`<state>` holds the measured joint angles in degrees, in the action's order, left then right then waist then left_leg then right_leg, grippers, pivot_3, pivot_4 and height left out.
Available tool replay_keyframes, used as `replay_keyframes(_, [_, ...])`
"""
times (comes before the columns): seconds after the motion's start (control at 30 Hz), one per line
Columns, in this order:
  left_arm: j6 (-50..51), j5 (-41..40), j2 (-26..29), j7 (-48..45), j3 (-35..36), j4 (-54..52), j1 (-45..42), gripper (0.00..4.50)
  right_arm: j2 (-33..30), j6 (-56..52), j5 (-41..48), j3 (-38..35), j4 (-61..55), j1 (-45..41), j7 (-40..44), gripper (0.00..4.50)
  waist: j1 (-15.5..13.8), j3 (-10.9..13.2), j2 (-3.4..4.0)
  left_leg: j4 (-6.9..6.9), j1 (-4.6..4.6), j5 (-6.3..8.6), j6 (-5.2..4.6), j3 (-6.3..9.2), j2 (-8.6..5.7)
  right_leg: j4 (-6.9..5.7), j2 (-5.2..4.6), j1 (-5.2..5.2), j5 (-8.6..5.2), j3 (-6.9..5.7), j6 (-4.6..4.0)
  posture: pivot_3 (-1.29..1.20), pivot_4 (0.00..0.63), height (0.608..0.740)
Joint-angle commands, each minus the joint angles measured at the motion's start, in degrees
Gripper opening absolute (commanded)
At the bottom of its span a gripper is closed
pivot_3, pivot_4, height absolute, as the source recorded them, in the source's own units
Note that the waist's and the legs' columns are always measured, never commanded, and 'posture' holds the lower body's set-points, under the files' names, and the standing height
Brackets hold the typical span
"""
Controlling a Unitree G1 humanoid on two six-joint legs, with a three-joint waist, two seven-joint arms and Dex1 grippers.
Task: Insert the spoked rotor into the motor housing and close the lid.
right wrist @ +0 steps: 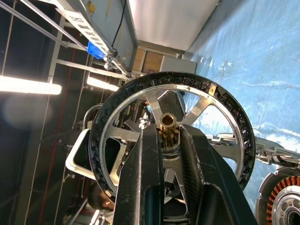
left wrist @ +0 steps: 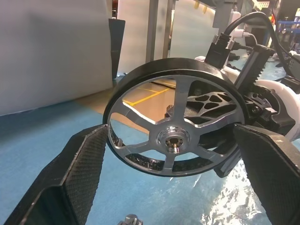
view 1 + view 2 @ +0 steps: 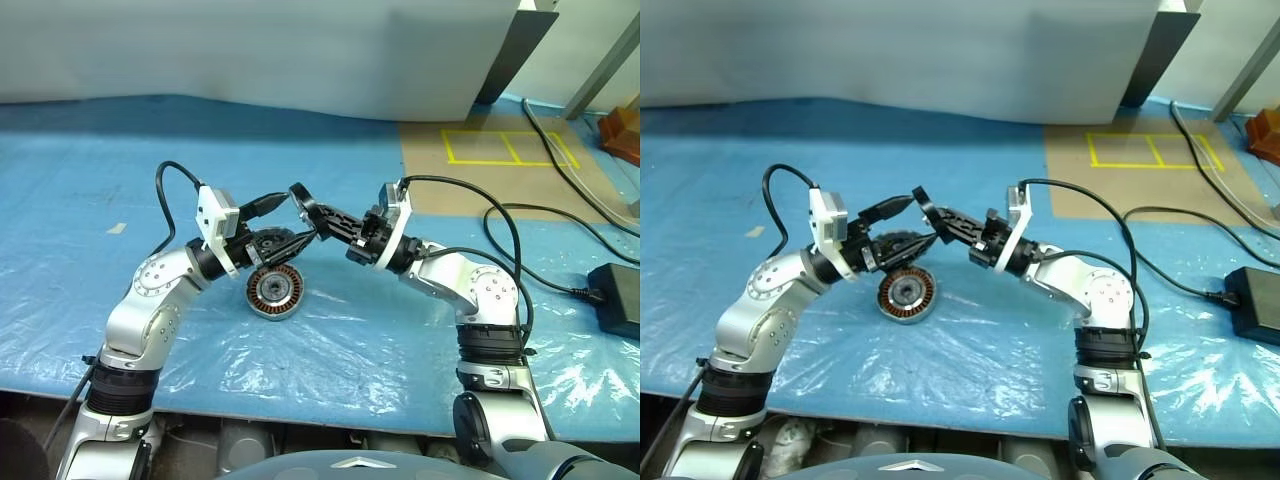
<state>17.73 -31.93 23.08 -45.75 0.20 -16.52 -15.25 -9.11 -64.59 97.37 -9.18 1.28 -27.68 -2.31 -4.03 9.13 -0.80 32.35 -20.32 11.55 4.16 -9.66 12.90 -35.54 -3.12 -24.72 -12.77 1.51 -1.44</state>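
On the blue plastic-covered table (image 3: 120, 330), the left gripper (image 3: 285, 220) is raised above the surface with its two black fingers (image 2: 79, 168) spread wide, one on either side of the spoked rotor (image 2: 176, 124); in the left wrist view the rotor's rim lies between the two fingers, and firm contact with either cannot be confirmed. The spoked rotor is seen on edge in the head views, held up in the air between the two grippers, its black rim and silvery spokes facing the left wrist camera. Directly below the left gripper, the motor housing (image 3: 275, 291) rests on the table, tilted toward the camera so that its ring of copper-brown coils and dark centre are shown; it is apart from the rotor and untouched by either gripper. To the right of the rotor, the right gripper (image 3: 318, 218) is nearly closed, and its fingers (image 1: 150, 168) are pinched on the rotor's small brass-coloured hub, so the rotor is carried by this gripper. Farther right, black cables (image 3: 520, 250) are laid across the table, and yellow tape outlines (image 3: 510, 148) are marked on a brown patch near the far edge.
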Motion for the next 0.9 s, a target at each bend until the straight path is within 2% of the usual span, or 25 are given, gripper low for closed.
replay_keyframes(0.03, [-0.87, 0.88, 0.10, -0.16, -0.61, -1.24, -0.36, 4.50, -0.23, 0.78, 2.17, 0.40, -2.44, 0.02, 0.66, 0.17, -0.03, 0.00, 0.00, 0.01, -0.01, 0.00, 0.00, 0.01, -0.01, 0.00, -0.01, 0.00, 0.00, 0.00, 0.01, 0.00, 0.150, 0.740])
replay_keyframes(0.53, [0.27, 0.91, -1.75, 0.35, -2.42, -1.69, -0.58, 4.50, -0.89, 1.46, 1.73, 0.99, -2.53, 0.02, 0.74, 0.17, -0.03, 0.00, 0.00, 0.03, -0.09, 0.00, 0.00, 0.06, -0.02, 0.03, 0.00, -0.01, 0.00, -0.01, 0.04, 0.00, 0.150, 0.740])
replay_keyframes(0.6, [0.05, 1.25, -1.97, 0.14, -2.64, -1.54, -0.51, 4.11, -1.05, 1.54, 1.76, 1.08, -2.62, 0.08, 0.69, 0.17, -0.03, 0.00, 0.00, 0.03, -0.11, 0.00, 0.00, 0.07, -0.02, 0.03, 0.00, -0.01, 0.00, -0.01, 0.04, 0.00, 0.150, 0.740])
replay_keyframes(0.7, [0.43, 1.02, -1.77, -0.38, -2.81, -1.30, -0.29, 3.23, -1.30, 1.73, 1.89, 1.28, -2.83, 0.26, 0.64, 0.17, -0.01, 0.00, 0.00, 0.03, -0.13, 0.00, 0.00, 0.09, -0.02, 0.03, 0.00, -0.01, 0.00, -0.02, 0.04, 0.00, 0.150, 0.740])
replay_keyframes(0.9, [-1.15, 1.92, -1.17, -2.03, -2.99, 0.35, 0.58, 3.23, -1.69, 2.14, 1.80, 1.65, -3.05, 0.34, 0.76, 0.17, -0.03, 0.00, 0.00, 0.03, -0.15, 0.00, 0.00, 0.11, -0.03, 0.04, 0.00, -0.03, 0.00, -0.02, 0.05, 0.00, 0.150, 0.740])
